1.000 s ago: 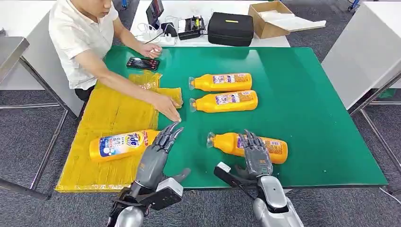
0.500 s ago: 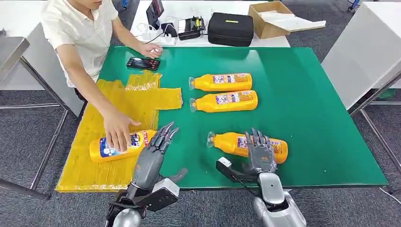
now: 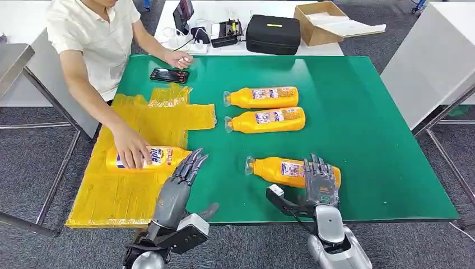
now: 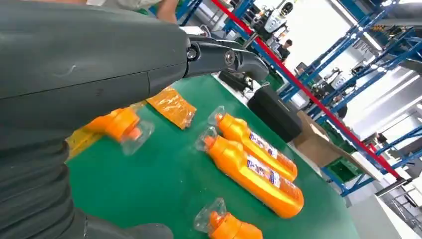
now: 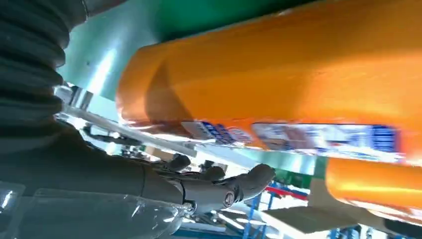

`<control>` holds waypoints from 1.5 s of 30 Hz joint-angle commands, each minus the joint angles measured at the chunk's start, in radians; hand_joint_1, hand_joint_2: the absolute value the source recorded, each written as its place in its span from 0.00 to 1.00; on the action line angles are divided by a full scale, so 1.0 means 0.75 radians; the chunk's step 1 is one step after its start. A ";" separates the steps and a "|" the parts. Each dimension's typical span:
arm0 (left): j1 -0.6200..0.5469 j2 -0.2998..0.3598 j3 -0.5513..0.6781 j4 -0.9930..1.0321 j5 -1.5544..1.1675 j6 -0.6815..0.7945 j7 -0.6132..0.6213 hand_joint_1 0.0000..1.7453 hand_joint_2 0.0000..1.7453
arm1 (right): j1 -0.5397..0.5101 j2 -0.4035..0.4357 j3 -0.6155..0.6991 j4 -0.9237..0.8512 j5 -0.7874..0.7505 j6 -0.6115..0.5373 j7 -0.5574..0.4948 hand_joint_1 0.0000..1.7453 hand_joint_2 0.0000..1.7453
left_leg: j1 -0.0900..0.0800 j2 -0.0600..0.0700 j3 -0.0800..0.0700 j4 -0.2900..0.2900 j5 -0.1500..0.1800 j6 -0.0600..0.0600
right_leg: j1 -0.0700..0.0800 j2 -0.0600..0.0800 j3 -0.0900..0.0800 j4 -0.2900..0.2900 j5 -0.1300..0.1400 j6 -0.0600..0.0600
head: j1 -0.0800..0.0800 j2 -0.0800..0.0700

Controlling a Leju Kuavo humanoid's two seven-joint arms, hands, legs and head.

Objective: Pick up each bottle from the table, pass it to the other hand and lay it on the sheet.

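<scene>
I count one bottle (image 3: 147, 159) on the sheet (image 3: 120, 193), a person's hand (image 3: 131, 150) on it. Three remain on the bench (image 3: 381, 140); my right robot hand (image 3: 320, 180) rests fingers over the nearest bottle (image 3: 280, 169), not visibly gripping; left robot hand (image 3: 180, 180) open, empty

Partly covered "Tide" logo on the sheet's bottle (image 3: 151, 158).

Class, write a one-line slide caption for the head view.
Right hand rests on the nearest bottle; left hand hovers open beside the sheet.
</scene>
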 commanded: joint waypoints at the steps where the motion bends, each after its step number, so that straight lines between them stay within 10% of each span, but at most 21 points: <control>1: -0.010 -0.007 -0.013 0.032 -0.002 -0.014 0.002 0.00 1.00 | 0.027 0.014 -0.181 0.059 -0.004 -0.020 -0.052 0.00 1.00 | 0.001 0.000 0.003 0.000 -0.001 0.000 | 0.002 -0.002 0.004 -0.001 -0.001 -0.004 | 0.000 0.000; 11: -0.091 0.004 -0.066 0.147 0.018 -0.028 -0.028 0.00 1.00 | -0.079 0.069 -0.476 0.434 -0.040 -0.336 -0.380 0.00 1.00 | 0.001 0.000 0.007 -0.002 0.000 0.000 | 0.002 -0.002 0.008 -0.004 0.000 -0.005 | -0.001 0.000; 29: -0.142 0.012 -0.066 0.243 0.079 -0.025 -0.039 0.00 1.00 | -0.174 0.119 -0.451 0.744 -0.113 -0.350 -0.594 0.00 1.00 | 0.003 0.012 0.016 -0.002 -0.002 -0.001 | 0.005 0.007 0.008 -0.005 0.005 -0.012 | 0.000 0.000; 30: -0.143 0.012 -0.065 0.247 0.082 -0.025 -0.039 0.00 1.00 | -0.177 0.119 -0.443 0.765 -0.114 -0.338 -0.589 0.12 1.00 | 0.003 0.014 0.019 -0.002 -0.003 0.000 | 0.004 0.010 0.008 -0.004 0.004 -0.009 | 0.000 0.000; 31: -0.145 0.010 -0.061 0.255 0.094 -0.028 -0.040 0.00 1.00 | -0.181 0.115 -0.435 0.792 -0.135 -0.337 -0.616 1.00 1.00 | 0.003 0.014 0.021 -0.002 -0.004 -0.001 | 0.005 0.010 0.006 -0.004 0.004 -0.011 | 0.000 0.000; 45: -0.166 0.001 -0.059 0.288 0.132 -0.041 -0.052 0.00 1.00 | -0.198 0.085 -0.397 0.890 -0.202 -0.350 -0.663 1.00 1.00 | 0.003 0.021 0.037 -0.002 -0.010 -0.003 | 0.006 0.019 0.013 -0.005 0.003 -0.010 | 0.000 0.000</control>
